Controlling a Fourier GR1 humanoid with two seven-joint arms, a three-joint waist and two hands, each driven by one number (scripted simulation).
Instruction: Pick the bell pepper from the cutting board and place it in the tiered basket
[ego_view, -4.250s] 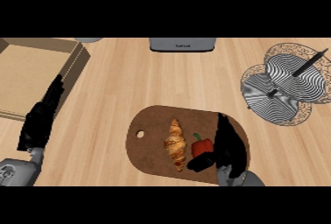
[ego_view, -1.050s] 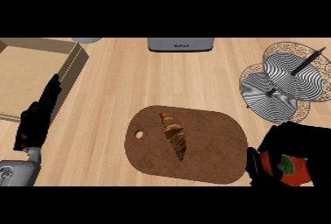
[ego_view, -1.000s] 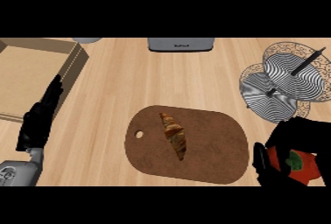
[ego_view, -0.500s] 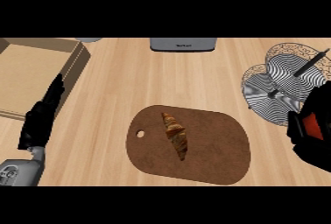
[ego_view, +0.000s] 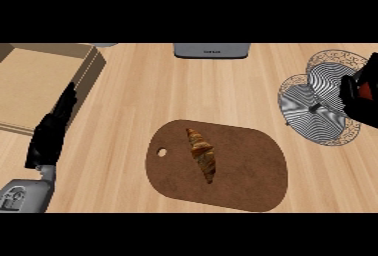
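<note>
At the view's right edge my right hand (ego_view: 360, 102) is curled round the red bell pepper (ego_view: 367, 87), of which only a red sliver shows. The hand hovers over the right side of the wire tiered basket (ego_view: 314, 107) and hides part of it. The brown cutting board (ego_view: 244, 172) lies in the middle with only a croissant (ego_view: 201, 154) on it. My left hand (ego_view: 52, 132) rests open at the left, fingers pointing up, beside the cardboard box.
An open cardboard box (ego_view: 33, 85) stands at the back left. A grey appliance (ego_view: 212, 50) sits at the counter's far edge, and a grey rounded object (ego_view: 103, 44) shows at the back left.
My right hand has taken the bell pepper off the cutting board, carried it right and then up the view's right edge to the tiered basket. The left hand has stayed still.
</note>
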